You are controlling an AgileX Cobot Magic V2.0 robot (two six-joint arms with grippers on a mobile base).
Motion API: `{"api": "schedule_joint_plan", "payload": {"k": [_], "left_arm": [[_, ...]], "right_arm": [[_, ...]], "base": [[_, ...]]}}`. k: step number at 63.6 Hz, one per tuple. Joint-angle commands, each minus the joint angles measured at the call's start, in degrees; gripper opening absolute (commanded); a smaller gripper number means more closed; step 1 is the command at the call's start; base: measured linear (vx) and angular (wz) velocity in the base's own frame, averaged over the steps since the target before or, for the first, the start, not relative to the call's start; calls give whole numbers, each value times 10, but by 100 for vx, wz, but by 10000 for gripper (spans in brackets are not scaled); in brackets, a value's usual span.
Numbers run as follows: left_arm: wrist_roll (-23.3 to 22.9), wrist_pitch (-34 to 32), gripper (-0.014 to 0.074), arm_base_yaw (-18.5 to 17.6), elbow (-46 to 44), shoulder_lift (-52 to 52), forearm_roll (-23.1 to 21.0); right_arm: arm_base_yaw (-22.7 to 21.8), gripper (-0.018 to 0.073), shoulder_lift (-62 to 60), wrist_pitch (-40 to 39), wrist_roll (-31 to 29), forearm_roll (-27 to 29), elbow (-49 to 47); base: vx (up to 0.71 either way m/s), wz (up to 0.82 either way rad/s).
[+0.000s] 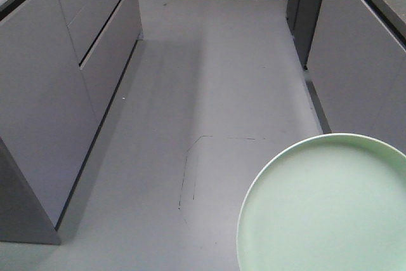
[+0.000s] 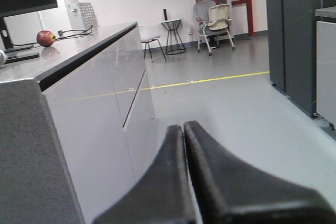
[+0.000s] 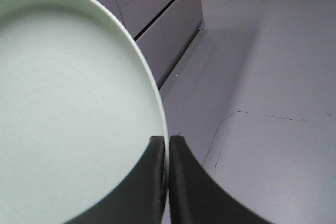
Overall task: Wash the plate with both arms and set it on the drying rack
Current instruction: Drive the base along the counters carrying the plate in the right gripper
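You see the plate (image 3: 68,108) held in the air above the grey floor (image 1: 209,93) of the aisle, in the lower right of the front view, its pale green face turned up toward that camera. The right end effector (image 3: 167,145) is clamped narrow on its rim, one finger on each side of the edge. The left end effector (image 2: 184,129) has its two fingers pressed together with nothing between them, and it points about level along the aisle, beside the cabinet front, with an apple (image 2: 45,38) on the table (image 2: 79,45) above.
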Motion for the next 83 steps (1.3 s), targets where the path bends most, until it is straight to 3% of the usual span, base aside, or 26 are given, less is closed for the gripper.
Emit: {"api": "schedule_joint_plan", "payload": {"k": [1,83], "left_arm": [[-4,-41,-6,-5,-12,-2,-2],[-4,-41,-6,-5,-12,-2,-2]], "right_arm": [[-2,-4,7,-49,0,3,-15],[-2,-4,7,-49,0,3,-15]], "base": [[12,27],[20,8]]}}
